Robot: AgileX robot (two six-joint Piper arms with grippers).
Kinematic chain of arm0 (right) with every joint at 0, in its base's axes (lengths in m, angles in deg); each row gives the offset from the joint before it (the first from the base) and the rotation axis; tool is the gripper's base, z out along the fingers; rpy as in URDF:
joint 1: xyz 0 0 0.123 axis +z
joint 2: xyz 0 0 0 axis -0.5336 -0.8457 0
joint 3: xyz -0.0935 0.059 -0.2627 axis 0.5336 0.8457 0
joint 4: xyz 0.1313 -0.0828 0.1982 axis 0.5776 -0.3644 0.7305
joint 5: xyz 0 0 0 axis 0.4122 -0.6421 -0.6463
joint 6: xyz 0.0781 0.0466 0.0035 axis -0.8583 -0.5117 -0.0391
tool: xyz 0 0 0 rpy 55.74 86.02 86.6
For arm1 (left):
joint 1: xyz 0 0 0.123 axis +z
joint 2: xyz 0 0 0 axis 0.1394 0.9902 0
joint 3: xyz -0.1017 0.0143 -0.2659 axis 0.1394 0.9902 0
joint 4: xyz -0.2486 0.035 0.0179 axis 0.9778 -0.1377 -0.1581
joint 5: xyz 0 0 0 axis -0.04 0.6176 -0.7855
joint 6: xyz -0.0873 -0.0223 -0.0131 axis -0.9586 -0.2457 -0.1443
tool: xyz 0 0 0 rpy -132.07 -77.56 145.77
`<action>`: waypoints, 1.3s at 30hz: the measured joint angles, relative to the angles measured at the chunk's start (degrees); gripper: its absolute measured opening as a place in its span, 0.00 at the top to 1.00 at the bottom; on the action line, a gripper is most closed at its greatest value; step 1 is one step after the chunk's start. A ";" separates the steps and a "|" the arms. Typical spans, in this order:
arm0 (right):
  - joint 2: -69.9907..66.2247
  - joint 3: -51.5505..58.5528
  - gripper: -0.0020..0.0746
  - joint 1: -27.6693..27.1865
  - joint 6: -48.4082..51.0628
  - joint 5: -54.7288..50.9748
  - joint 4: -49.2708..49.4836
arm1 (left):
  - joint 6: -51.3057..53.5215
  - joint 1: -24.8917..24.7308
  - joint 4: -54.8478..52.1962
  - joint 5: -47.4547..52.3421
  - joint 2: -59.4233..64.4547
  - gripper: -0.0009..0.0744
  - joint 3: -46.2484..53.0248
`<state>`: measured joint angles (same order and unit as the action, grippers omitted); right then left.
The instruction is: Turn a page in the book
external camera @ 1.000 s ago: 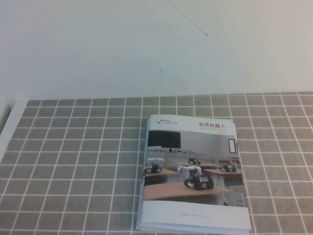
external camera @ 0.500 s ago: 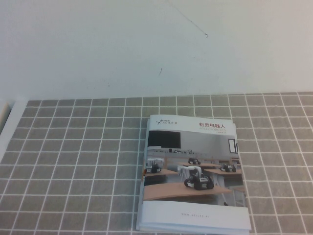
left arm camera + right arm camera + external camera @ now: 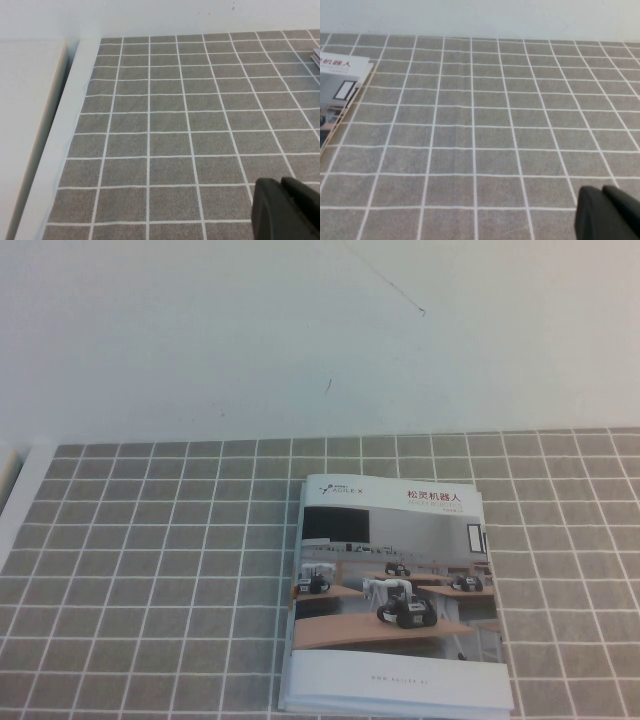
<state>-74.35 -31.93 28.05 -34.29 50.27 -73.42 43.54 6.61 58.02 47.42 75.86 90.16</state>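
The book lies shut and flat on the grey checked cloth, near its front edge, cover up. Its page, the glossy cover leaf, looks light, thin, limp and probably slippery; the free edge away from the spine seems the best hold, lifted gently so it won't crease. It shows small robots on wooden desks under a red Chinese title. The right gripper hangs closed beside the book, holding nothing; the left gripper, on the book's far side, looks closed and empty too.
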 joint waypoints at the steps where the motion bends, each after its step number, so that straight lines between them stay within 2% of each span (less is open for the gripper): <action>1: 0.00 0.00 0.98 0.00 0.00 0.00 0.00 | 0.00 0.00 0.00 0.00 0.00 0.99 0.00; 34: 0.00 0.00 0.98 0.00 0.00 0.00 0.10 | 0.51 0.00 0.00 0.00 0.00 0.99 0.00; 39: 0.00 0.00 0.98 0.00 0.00 0.00 0.10 | 0.63 0.00 0.00 -5.58 0.00 0.99 0.38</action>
<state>-74.35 -31.93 28.05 -34.29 50.27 -73.32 44.17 6.61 58.02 41.84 75.86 90.54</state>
